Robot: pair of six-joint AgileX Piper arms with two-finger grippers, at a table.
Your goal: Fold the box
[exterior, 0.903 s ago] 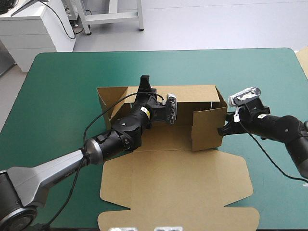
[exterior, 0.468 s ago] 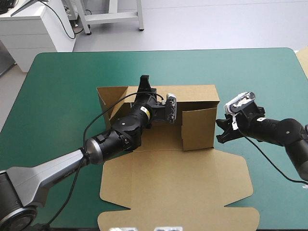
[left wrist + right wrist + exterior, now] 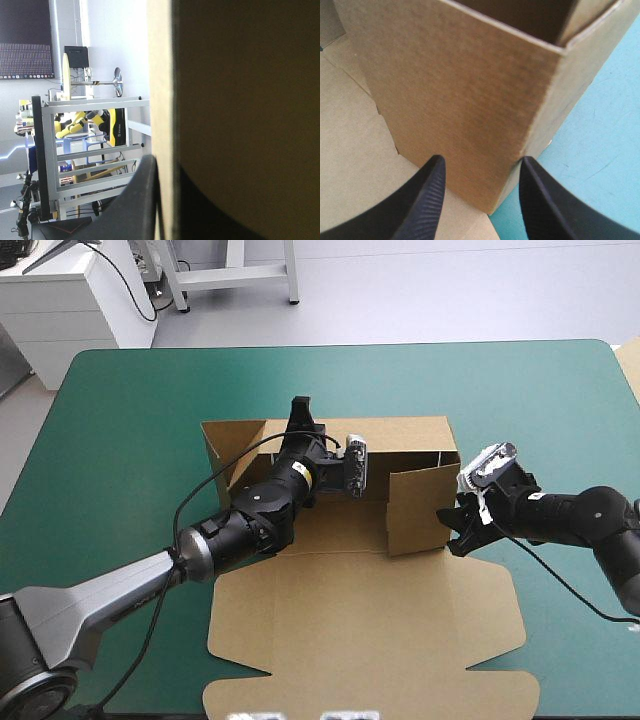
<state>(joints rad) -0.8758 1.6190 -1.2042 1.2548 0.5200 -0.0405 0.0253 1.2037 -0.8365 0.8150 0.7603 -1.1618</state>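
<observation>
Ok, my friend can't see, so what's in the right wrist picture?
The right gripper stands open, its two black fingers apart, facing an upright corner of the brown box. The box's flat board lies on one side, the teal-green cover on the other.

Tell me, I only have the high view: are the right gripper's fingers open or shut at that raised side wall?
Observer: Open. In the right wrist view the right gripper has its fingers standing apart, and the lower end of the box wall is ahead, between them. I cannot tell whether they touch it.
Operator: And the left one, up at the far wall?
Observer: The left gripper is shut on the box. Its wrist view shows the board's edge running between the two fingers, one on each face.
</observation>
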